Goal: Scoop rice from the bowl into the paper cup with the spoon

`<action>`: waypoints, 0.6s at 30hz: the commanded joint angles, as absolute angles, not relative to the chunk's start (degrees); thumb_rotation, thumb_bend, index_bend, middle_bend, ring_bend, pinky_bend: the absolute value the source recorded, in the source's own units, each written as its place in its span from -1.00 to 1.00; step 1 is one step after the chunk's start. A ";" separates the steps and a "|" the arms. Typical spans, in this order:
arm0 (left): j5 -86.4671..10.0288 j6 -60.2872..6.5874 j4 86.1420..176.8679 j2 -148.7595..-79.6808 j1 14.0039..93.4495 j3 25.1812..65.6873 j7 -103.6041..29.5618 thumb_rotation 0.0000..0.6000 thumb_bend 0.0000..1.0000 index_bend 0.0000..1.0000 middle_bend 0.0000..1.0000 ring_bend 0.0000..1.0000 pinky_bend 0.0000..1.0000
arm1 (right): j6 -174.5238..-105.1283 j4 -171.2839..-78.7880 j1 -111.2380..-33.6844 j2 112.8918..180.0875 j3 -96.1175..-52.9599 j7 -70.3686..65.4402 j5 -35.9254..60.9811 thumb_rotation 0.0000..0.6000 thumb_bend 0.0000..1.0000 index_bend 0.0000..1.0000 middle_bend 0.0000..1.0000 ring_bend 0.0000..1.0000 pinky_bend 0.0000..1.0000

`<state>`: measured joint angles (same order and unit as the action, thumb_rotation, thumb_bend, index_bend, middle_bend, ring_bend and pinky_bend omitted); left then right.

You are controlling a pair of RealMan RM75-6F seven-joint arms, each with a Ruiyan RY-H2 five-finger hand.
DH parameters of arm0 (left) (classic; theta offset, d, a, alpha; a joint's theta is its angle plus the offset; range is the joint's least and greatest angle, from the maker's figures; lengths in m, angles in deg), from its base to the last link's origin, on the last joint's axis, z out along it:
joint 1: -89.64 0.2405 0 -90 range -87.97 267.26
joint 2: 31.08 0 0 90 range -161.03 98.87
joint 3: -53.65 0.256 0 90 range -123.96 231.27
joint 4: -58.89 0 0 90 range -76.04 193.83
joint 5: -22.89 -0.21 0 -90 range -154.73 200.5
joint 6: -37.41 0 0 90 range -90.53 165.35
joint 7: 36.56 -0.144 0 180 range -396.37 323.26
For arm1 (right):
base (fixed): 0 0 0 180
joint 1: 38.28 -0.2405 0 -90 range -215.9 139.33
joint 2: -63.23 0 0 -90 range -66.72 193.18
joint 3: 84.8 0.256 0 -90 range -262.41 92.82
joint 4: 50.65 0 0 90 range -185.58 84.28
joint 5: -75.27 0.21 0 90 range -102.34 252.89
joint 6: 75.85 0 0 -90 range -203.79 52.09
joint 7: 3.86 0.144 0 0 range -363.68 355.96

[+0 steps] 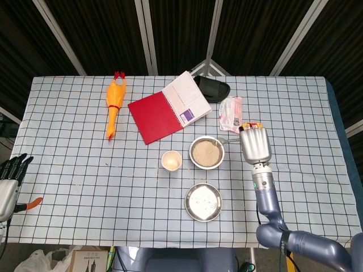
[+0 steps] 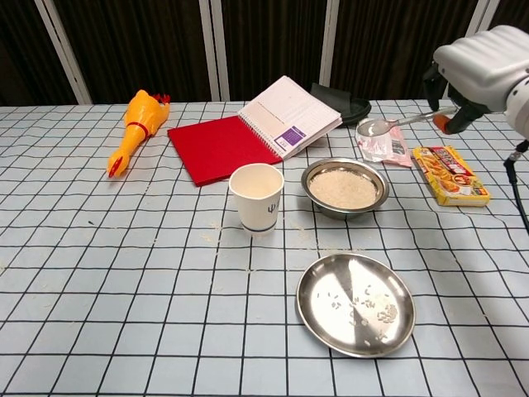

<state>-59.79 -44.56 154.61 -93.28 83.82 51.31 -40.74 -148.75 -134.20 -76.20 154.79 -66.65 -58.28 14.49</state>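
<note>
right hand (image 2: 483, 56): spoon (image 2: 395, 123) is pinched, raised | axis: handle at hand, scoop pointed robot-left | bowl (image 2: 345, 187) of rice is set below-left of scoop, paper cup (image 2: 256, 197) beyond | left hand (image 1: 8, 180): spread, far off

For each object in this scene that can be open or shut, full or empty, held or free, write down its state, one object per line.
notebook: lying open, red cover folded out.
bowl: holds rice.
paper cup: upright, contents unclear.
steel plate: a few rice grains on it.
spoon: held in the air beyond the bowl.
right hand: grips the spoon.
left hand: holds nothing, at table's edge.
snack box: shut, lying flat.
</note>
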 commanded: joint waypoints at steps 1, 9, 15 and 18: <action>-59.68 -44.45 154.57 -93.09 83.81 51.26 -40.21 1.00 -1.00 -1.00 -1.00 -1.00 -1.00 | -148.10 -129.57 -78.62 157.52 -69.03 -61.66 11.80 1.00 -0.03 0.25 0.84 0.96 0.77; -59.63 -43.85 154.56 -92.39 83.63 51.22 -37.97 1.00 -1.00 -1.00 -1.00 -1.00 -1.00 | -148.29 -119.68 -80.93 163.50 -73.28 -65.50 7.10 1.00 -0.03 0.25 0.84 0.96 0.77; -60.03 -43.83 154.74 -92.15 83.63 51.39 -37.26 1.00 -1.00 -1.00 -1.00 -1.00 -1.00 | -149.59 -113.58 -81.84 166.79 -75.38 -67.33 3.52 1.00 -0.03 0.25 0.84 0.96 0.77; -59.98 -43.78 154.84 -92.07 83.65 51.42 -37.01 1.00 -1.00 -1.00 -1.00 -1.00 -1.00 | -150.35 -110.56 -81.96 168.15 -76.21 -67.38 1.89 1.00 -0.03 0.25 0.84 0.96 0.77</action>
<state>-59.99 -43.80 154.83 -92.08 83.65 51.41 -37.02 -149.59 -112.63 -81.67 166.85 -75.33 -67.07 3.32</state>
